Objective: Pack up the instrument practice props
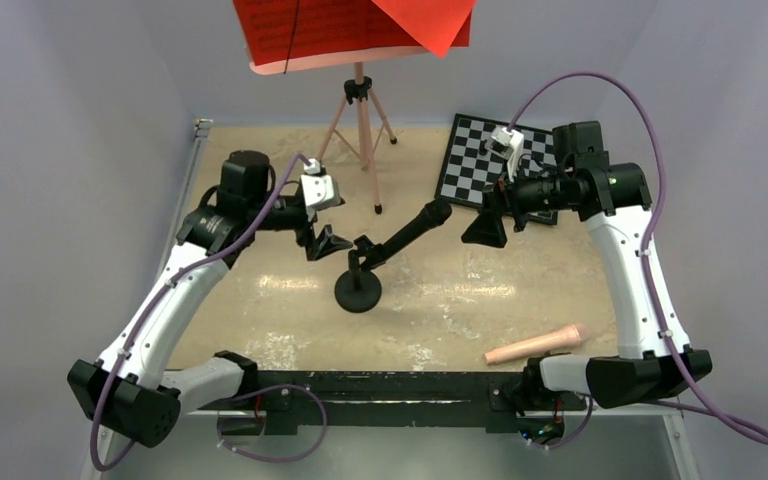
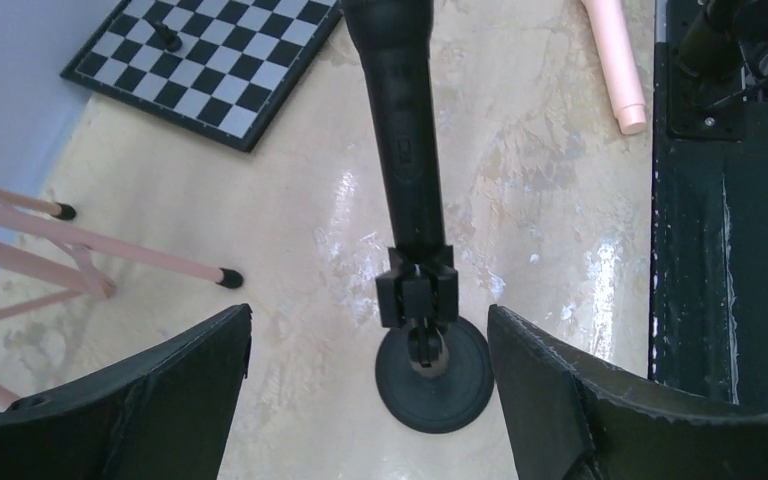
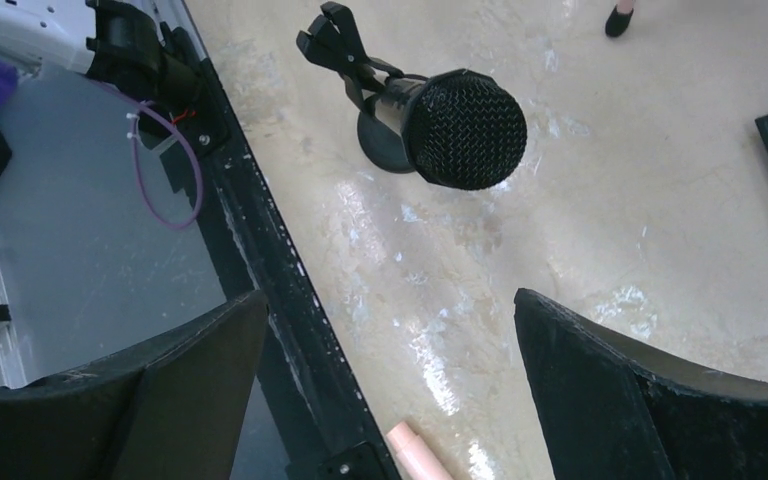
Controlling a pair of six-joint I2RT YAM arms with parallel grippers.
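1. Black microphone clipped in mic stand, tilted, head up and to the right. Mark on barrel too small to read.
2. Left end effector just left of mic stand, jaws spread wide, gripping nothing.
3. Right end effector right of mic stand, near the mic head, jaws spread wide, empty.
4. Pink music stand upright behind mic stand. Red sheet-music pages on its tray, print illegible.
5. Chessboard behind-right of mic stand. Pink tube flat on surface, front-right of mic stand.
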